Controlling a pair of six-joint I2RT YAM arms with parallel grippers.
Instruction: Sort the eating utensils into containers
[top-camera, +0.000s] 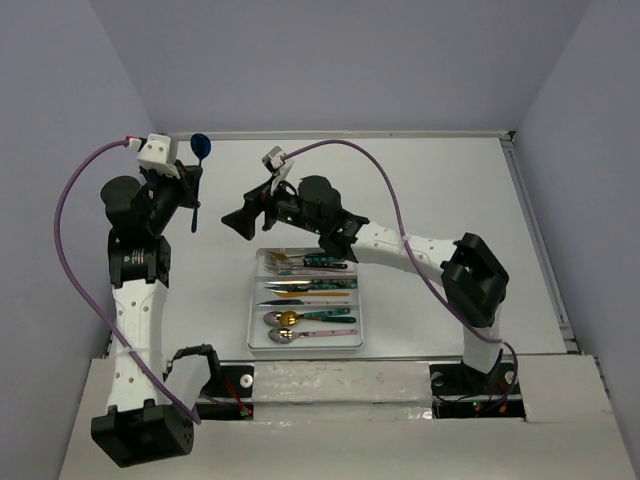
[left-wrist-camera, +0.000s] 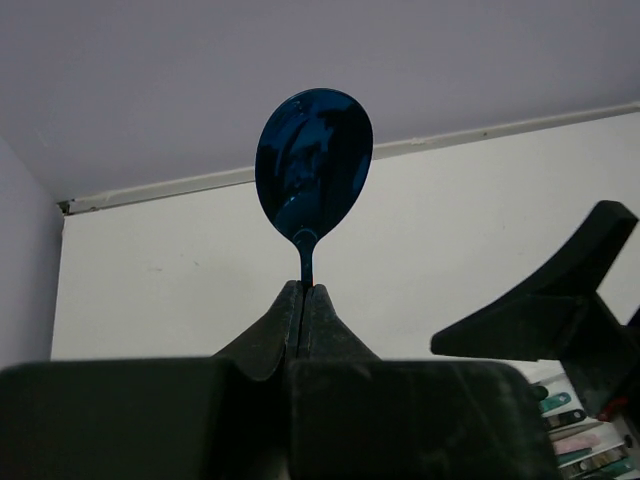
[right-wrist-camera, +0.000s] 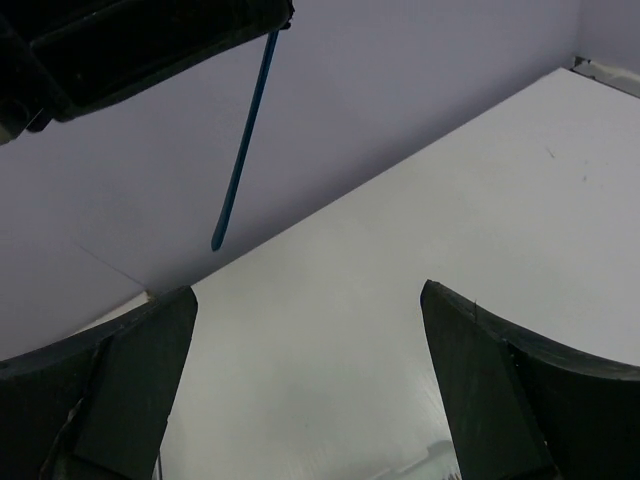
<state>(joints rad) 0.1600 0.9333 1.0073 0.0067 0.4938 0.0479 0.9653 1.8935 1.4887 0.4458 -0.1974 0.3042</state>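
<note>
The white counter fills the middle of the top view. Two arms rise from its lower edge: the left arm up the left side, the right arm bending from the lower right towards the centre.

One white tray lies low in the centre, split into three long compartments stacked top to bottom. The upper one holds forks, overlapping so that their number is unclear. The middle holds several knives and the lower three spoons, one gold and two silver.

The right end effector hangs just above the tray's upper left corner, jaws spread wide with nothing between them. In its own wrist view the fingers frame bare counter.

The left end effector, at upper left and well apart from the tray, is clamped on one blue spoon. The bowl stands above the pinched tips, the handle hanging below.
</note>
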